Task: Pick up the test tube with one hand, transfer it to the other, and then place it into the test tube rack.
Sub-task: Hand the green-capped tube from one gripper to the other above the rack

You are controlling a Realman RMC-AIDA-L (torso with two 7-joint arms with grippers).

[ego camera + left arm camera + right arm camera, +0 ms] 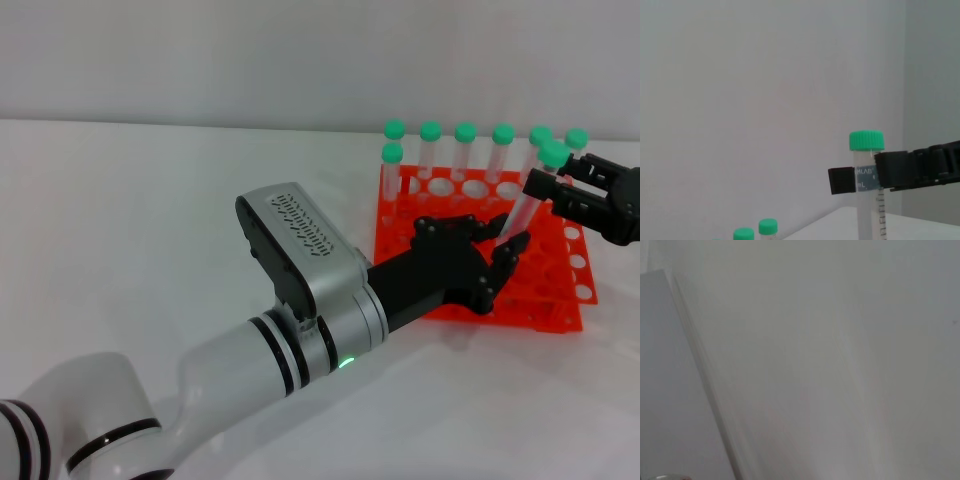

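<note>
The test tube, clear with a green cap, hangs tilted over the orange-red rack. My right gripper comes in from the right and is open around the tube just below its cap. My left gripper reaches in from the lower left over the rack, with its fingers closed around the tube's lower end. The left wrist view shows the tube upright with the right gripper open around it. The right wrist view shows only a pale surface.
Several other green-capped tubes stand in the rack's back row; two of their caps show in the left wrist view. The rack stands on a white table before a pale wall. My left forearm crosses the table's front.
</note>
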